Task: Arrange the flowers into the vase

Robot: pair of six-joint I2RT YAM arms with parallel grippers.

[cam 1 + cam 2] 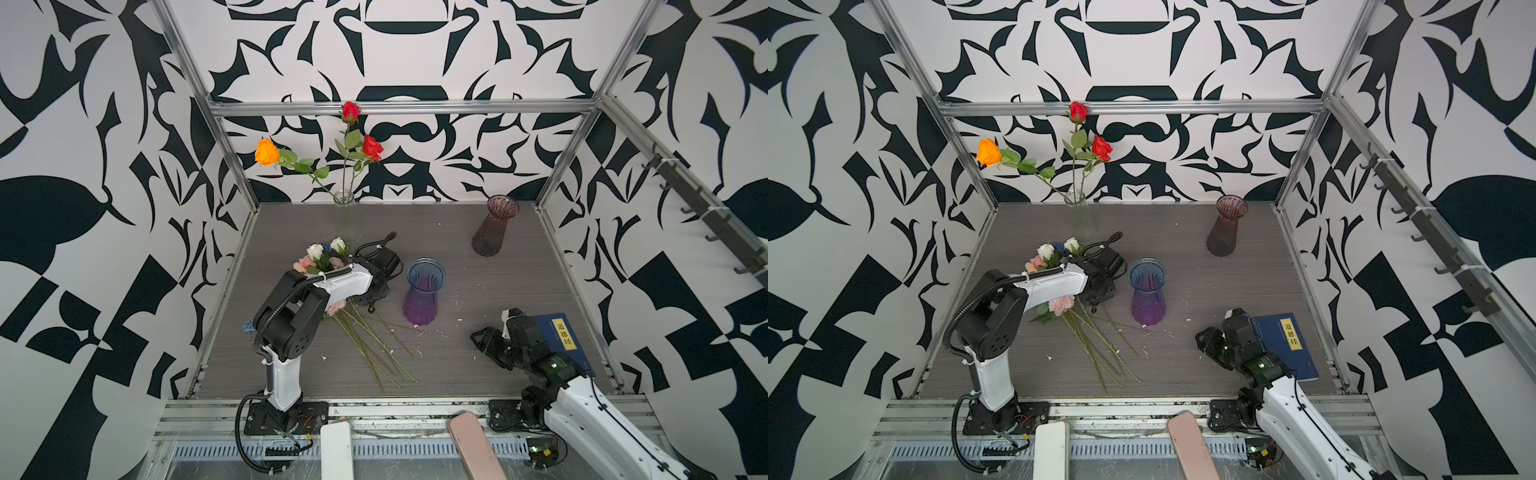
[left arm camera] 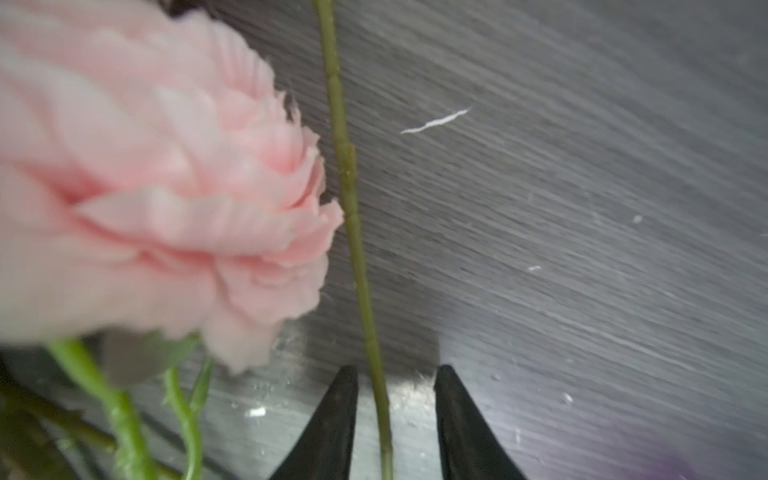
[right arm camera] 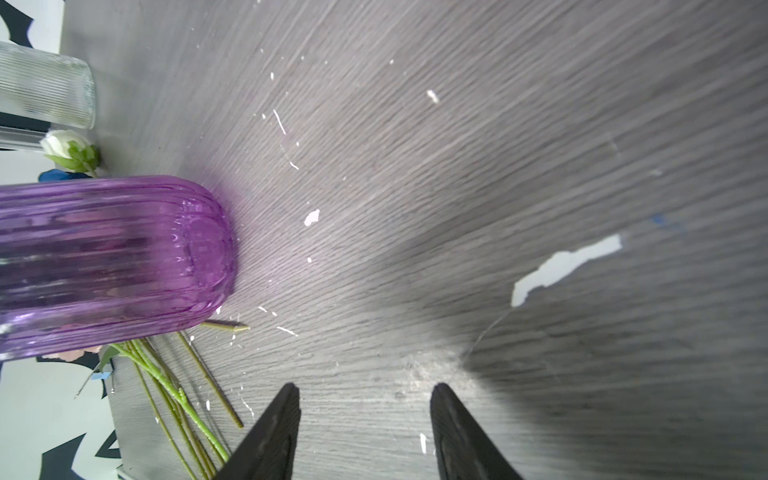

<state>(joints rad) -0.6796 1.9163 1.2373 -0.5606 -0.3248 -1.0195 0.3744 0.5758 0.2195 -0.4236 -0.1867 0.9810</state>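
Nearest, at the front rail: a white slab (image 1: 336, 451) and a pink slab (image 1: 473, 444); I cannot tell what they are.

Right gripper (image 3: 365, 392), nearer than the blue-purple vase (image 1: 422, 297) and well to its right: jaws about half apart, nothing between them but bare counter (image 1: 457, 270). A blue book (image 1: 561, 336) lies farther right.

Loose flowers (image 1: 1061, 304), left of that vase: stems fan toward the front, and the white, pink and blue blooms sit partly under the left forearm.

Left gripper (image 2: 395, 374), just left of the vase, low over the counter: jaws part-open on either side of one green stem (image 2: 353, 216). A gap shows on both sides, so there is no grip yet. A pink ruffled bloom (image 2: 166, 187) crowds that stem.

Behind the vase to the right: a maroon vase (image 1: 494, 228), apparently empty. Behind it to the left: a clear vase (image 1: 344, 208) holding an orange rose (image 1: 267, 152) and two red roses (image 1: 350, 110).

My read: three are placed and most are left. The stems overlap, so lifting one may drag its neighbours. The blue-purple vase stands close to the lift, and the clear vase's neck looks narrow.
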